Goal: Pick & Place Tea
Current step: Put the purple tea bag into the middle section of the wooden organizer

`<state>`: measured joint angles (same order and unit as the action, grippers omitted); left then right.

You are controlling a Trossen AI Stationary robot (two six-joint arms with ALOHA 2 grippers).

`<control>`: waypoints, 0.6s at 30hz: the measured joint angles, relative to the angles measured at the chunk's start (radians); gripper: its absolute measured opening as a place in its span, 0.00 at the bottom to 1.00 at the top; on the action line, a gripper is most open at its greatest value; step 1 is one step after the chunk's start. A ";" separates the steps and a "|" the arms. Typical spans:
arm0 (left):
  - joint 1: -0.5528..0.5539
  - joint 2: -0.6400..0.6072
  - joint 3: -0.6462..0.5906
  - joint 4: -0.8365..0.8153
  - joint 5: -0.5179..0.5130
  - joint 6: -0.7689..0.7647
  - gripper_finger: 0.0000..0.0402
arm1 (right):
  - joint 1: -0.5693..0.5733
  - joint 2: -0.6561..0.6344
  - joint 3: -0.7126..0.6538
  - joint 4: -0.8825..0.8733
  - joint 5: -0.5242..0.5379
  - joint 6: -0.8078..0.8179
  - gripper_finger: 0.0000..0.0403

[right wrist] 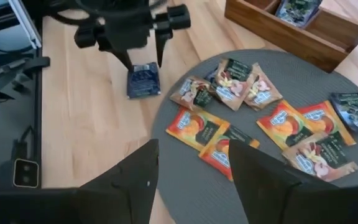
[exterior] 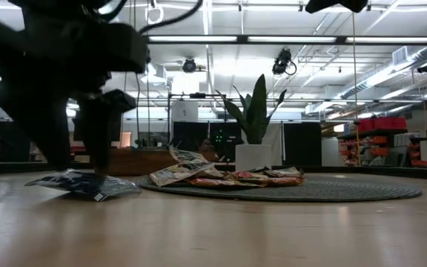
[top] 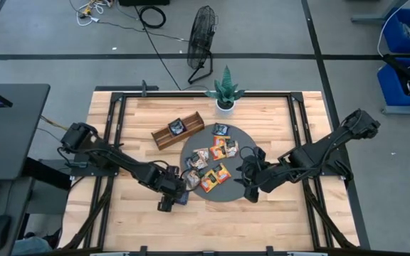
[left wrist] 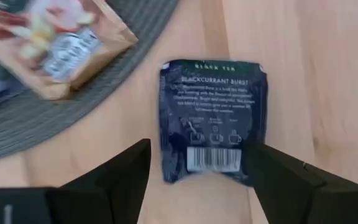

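Grey floor w/ black lines, a black fan (top: 203, 32) standing on it, blue bins (top: 408, 43) at the side. Long ceiling lights (exterior: 199, 38) glow.

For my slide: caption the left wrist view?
Open left gripper straddles a dark blue tea sachet lying on the wooden table, beside the grey mat.

A round grey mat (top: 240, 186) is laid at the middle of a pale wooden table (top: 290, 220). A long brown wooden divided tray (top: 164, 136) is set at an angle just beyond the mat's far left edge. A small green plant in a white pot (top: 225, 91) is placed at the table's far edge. On the floor behind, a black wire fan (top: 203, 35) and trailing cables (top: 155, 43) are seen. Blue bins (top: 407, 50) are stacked at far right.
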<state>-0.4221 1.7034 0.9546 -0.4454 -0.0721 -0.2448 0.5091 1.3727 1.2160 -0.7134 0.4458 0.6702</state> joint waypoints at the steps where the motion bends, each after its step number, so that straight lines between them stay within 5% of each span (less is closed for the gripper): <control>1: 0.000 0.012 0.000 0.002 0.008 0.002 0.66 | 0.000 0.000 0.000 0.000 0.000 -0.004 0.50; 9: -0.002 0.057 0.002 0.005 0.012 -0.006 0.61 | -0.002 0.000 0.000 -0.003 0.007 -0.007 0.50; 18: -0.002 0.056 0.038 -0.032 0.027 -0.005 0.19 | -0.002 0.000 0.000 -0.001 0.019 0.001 0.50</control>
<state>-0.4236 1.7596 0.9926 -0.4776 -0.0453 -0.2501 0.5076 1.3727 1.2160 -0.7147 0.4643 0.6717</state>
